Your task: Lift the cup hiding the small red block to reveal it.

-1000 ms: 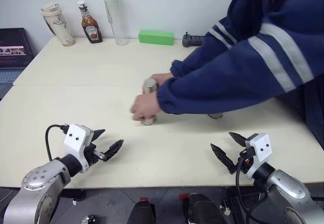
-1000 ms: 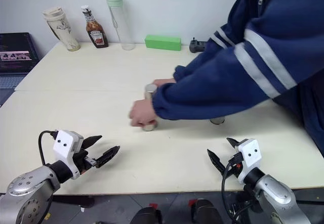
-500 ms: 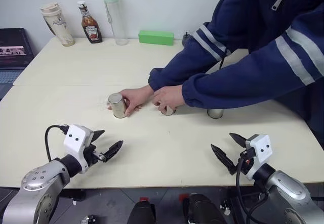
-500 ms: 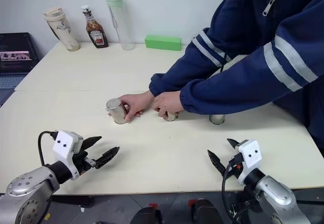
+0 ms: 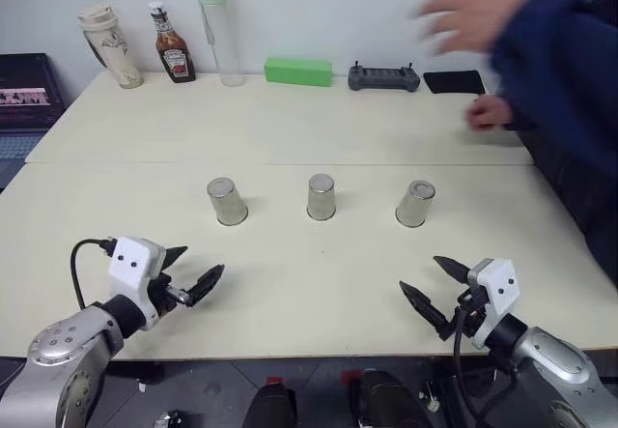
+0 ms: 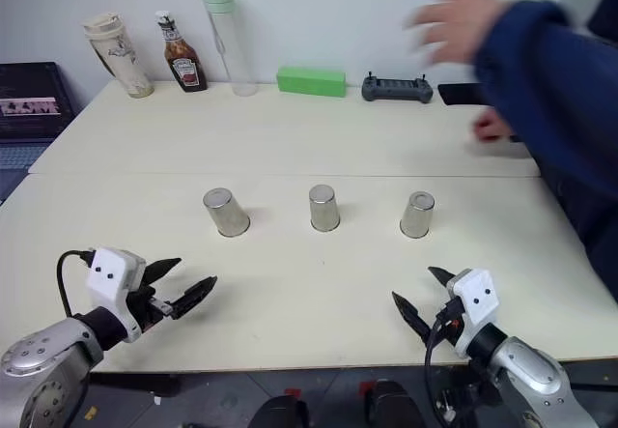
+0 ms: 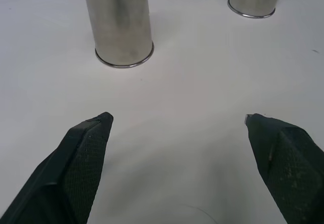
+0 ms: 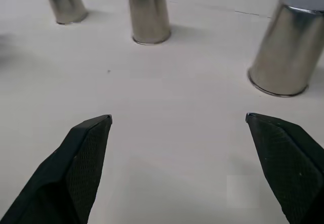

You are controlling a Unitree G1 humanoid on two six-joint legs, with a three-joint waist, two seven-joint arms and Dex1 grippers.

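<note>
Cream table, three upside-down upright cups in a row; both end effectors wide, empty.

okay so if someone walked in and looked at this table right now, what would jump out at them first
Three shiny metal cups stand upside down in a row across the middle of the table: the left cup, the middle cup and the right cup. Nearer the table's front edge, the left gripper and the right gripper hover open, both empty. At the far right, a person's hand in a blue sleeve is raised above the table.
</note>
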